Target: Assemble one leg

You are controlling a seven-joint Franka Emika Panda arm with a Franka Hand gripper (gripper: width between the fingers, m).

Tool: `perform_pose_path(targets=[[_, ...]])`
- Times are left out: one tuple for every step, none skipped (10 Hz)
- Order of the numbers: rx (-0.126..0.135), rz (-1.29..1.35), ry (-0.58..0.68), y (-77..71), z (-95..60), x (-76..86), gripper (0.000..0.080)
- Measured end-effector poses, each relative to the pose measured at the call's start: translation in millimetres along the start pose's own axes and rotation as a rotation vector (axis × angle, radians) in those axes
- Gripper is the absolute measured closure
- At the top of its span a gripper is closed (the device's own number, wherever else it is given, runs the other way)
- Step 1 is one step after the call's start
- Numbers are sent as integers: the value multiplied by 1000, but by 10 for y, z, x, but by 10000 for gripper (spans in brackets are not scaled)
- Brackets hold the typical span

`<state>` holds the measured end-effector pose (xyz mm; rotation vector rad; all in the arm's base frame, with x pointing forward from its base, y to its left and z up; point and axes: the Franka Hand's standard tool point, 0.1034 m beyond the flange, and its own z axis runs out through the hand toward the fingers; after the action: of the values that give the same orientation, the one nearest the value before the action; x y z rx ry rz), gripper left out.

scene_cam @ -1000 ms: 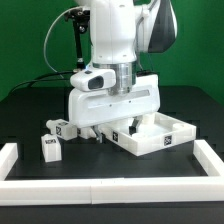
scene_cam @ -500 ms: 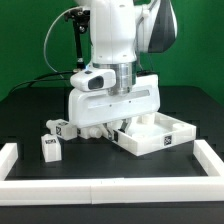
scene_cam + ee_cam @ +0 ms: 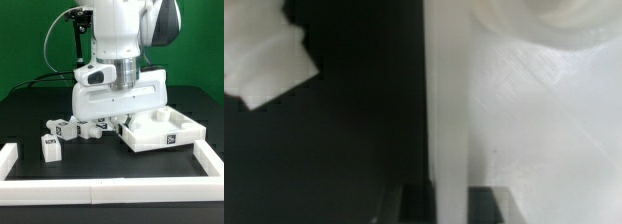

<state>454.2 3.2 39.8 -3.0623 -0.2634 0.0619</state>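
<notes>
Several small white legs with square tags lie on the black table at the exterior view's left: one apart (image 3: 50, 147), one (image 3: 62, 127) behind it, and more (image 3: 88, 125) beside the panel. The wide white rimmed panel (image 3: 160, 132) lies at the right. My gripper (image 3: 122, 118) is low at the panel's left rim, its fingers mostly hidden by the hand. In the wrist view my gripper (image 3: 450, 205) has a dark finger (image 3: 411, 203) on each side of the panel's thin rim wall (image 3: 448, 100). It holds no leg.
A low white border (image 3: 110, 185) runs along the table's front and left side (image 3: 8, 152). A blurred white shape (image 3: 269, 55) shows in the wrist view over the black table. Cables and a stand rise at the back.
My gripper and the white panel have moved together toward the exterior view's right. The legs at the left have stayed put, and more of them now show beside the hand.
</notes>
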Motion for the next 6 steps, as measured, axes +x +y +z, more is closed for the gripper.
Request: perform_pose_path(targets=[[18, 49, -12, 112, -217, 72, 747], [27, 85, -17, 293, -383, 144, 747], [27, 116, -1, 448, -472, 212, 747], [22, 110, 11, 529, -496, 224, 747], [23, 110, 8, 526, -482, 214, 747], [23, 110, 5, 523, -471, 209, 747]])
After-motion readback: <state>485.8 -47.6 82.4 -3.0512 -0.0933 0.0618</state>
